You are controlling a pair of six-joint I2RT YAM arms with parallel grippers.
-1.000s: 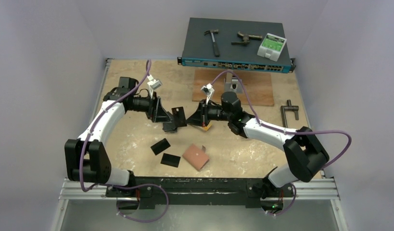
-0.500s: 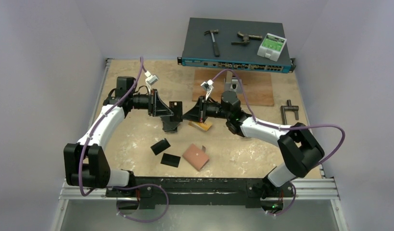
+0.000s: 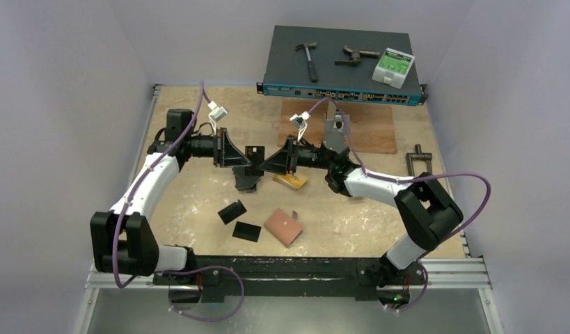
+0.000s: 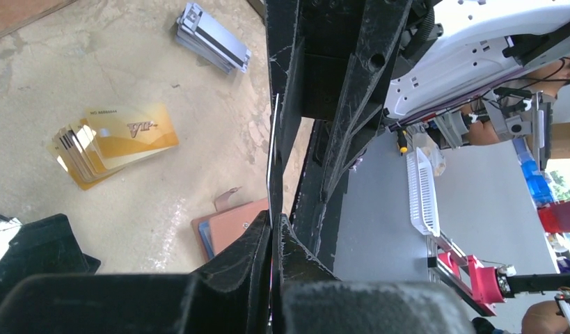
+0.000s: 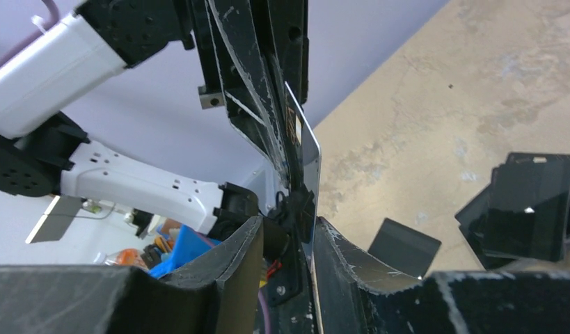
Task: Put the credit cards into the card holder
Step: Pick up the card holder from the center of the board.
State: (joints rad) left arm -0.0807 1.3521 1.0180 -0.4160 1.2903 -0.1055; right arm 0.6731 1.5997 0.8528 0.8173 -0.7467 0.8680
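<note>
Robotics lab test cell was indicated. Left arm (image 3: 146, 184) and right arm (image 3: 379, 188) were bolted to aluminium rail (image 3: 303, 278) at near edge of scuffed, stained tabletop (image 3: 379, 216). Plain pale walls (image 3: 73, 104) were set around it. Network switch (image 3: 341, 73) was placed at far edge, hammer (image 3: 309, 58) laid on top. Red fixture (image 4: 477, 278) was glimpsed beyond table.

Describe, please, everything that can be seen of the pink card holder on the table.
The card holder is a salmon-pink, leather-looking wallet, roughly square. It lies flat and folded shut on the table near the front edge, turned diagonally. A small tab sticks out at its far side, and a tiny dot, perhaps a snap, shows on top. The left wrist view shows a bluish strip along one edge. Nothing touches it; the nearest black card lies apart on its left.
</note>
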